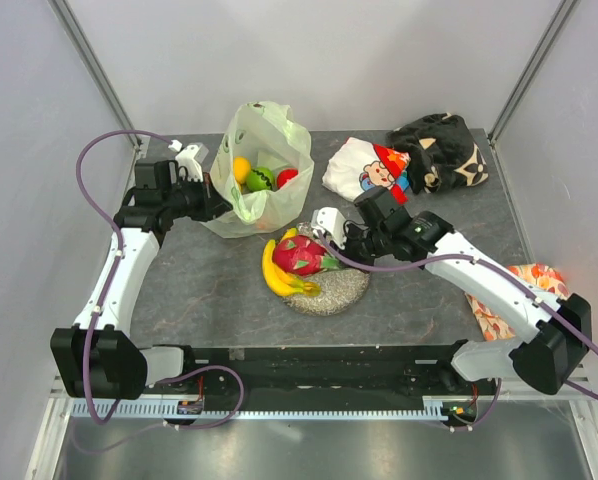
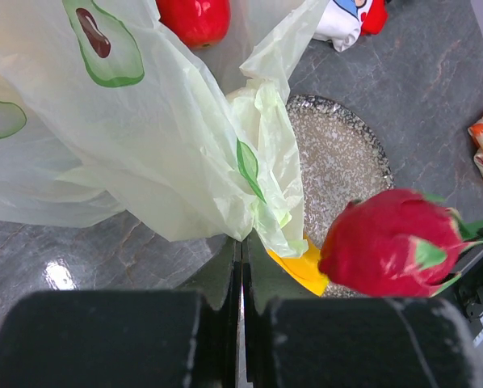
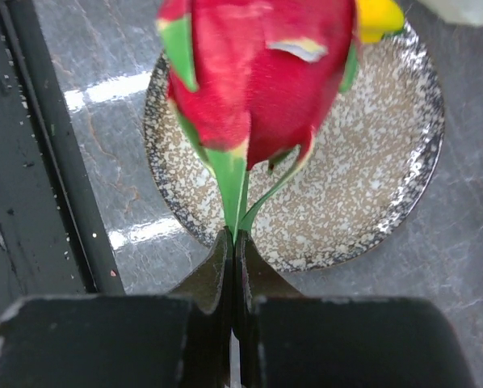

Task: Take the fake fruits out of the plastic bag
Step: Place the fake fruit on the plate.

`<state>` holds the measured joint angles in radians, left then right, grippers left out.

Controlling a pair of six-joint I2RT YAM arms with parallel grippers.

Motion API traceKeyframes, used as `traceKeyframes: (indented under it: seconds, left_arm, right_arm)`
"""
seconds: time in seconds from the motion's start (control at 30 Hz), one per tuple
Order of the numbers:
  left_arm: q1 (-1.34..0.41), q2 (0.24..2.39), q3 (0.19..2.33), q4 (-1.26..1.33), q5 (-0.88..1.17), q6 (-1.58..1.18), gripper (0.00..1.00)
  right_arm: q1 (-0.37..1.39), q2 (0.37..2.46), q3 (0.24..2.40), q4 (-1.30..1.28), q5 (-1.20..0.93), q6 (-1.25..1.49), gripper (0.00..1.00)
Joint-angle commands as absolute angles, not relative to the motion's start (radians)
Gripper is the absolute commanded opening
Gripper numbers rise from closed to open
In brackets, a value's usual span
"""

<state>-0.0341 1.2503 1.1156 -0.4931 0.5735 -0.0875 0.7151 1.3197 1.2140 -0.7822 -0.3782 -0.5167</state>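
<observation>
The pale green plastic bag (image 1: 264,140) stands at the back left, its mouth open. Inside it lie an orange (image 1: 241,168), a green watermelon (image 1: 260,179) and a red apple (image 1: 287,177). My left gripper (image 1: 217,197) is shut on the bag's edge (image 2: 262,202), pinching a fold of plastic. Just above the speckled dish (image 1: 337,293) hangs a pink dragon fruit (image 1: 301,255), and my right gripper (image 1: 329,238) is shut on one of its green leaves (image 3: 232,190). Yellow bananas (image 1: 275,275) rest on the dish's left rim, beside the dragon fruit (image 2: 391,242).
A white cartoon-printed cloth (image 1: 364,170) and a black patterned cloth (image 1: 441,150) lie at the back right. An orange leaf-patterned cloth (image 1: 519,290) lies at the table's right edge, partly under the right arm. Grey walls enclose three sides.
</observation>
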Motion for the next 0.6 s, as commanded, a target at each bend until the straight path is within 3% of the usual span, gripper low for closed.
traceKeyframes:
  seconds: [0.0, 0.2, 0.57]
  left_arm:
    - [-0.031, 1.233, 1.143, -0.454, 0.565, -0.115, 0.02]
    - [-0.031, 1.223, 1.135, -0.465, 0.566, -0.115, 0.02]
    - [-0.031, 1.246, 1.149, -0.474, 0.571, -0.112, 0.02]
  right_arm:
    - [0.710, 1.298, 1.161, -0.609, -0.316, -0.387, 0.00]
    - [0.701, 1.272, 1.088, -0.514, -0.238, -0.325, 0.00]
    - [0.621, 1.252, 1.023, -0.499, -0.248, -0.495, 0.00]
